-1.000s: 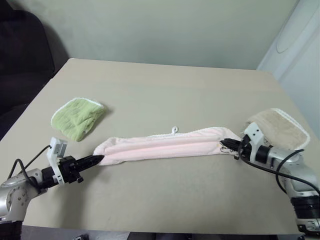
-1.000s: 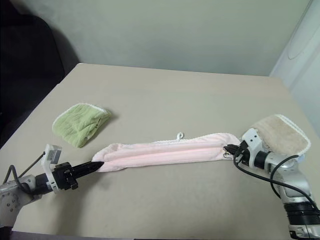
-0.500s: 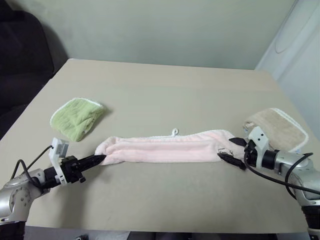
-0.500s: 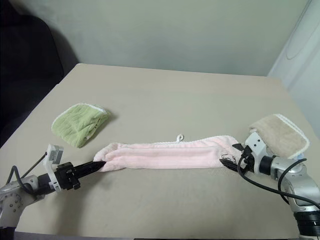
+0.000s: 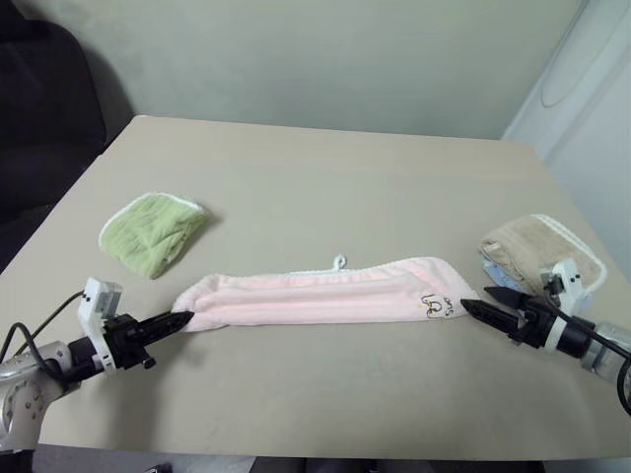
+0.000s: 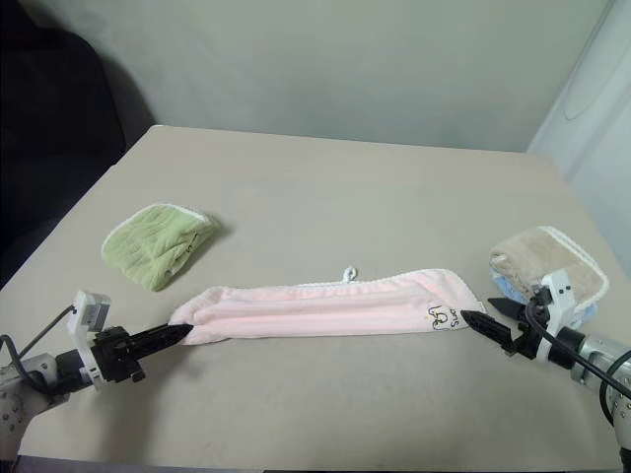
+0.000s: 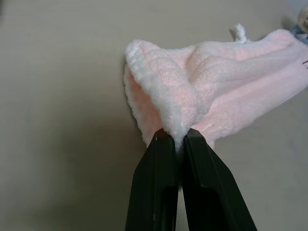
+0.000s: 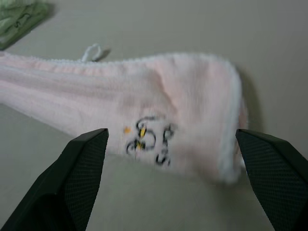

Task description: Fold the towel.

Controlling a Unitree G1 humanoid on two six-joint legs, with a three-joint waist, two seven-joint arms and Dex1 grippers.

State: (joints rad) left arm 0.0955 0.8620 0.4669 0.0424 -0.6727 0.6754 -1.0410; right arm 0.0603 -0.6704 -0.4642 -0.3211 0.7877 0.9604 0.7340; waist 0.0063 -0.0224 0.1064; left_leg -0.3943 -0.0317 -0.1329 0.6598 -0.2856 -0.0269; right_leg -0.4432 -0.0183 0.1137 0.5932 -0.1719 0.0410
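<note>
Pale pink terry towel (image 5: 315,298) folded into a long fluffy band at frame centre, left gripper (image 7: 175,139) pinching its white-edged end, right gripper (image 5: 476,302) spread wide, clear of towel.

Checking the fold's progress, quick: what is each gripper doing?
Left gripper: shut on the towel end.
Right gripper: open, holding nothing.
</note>
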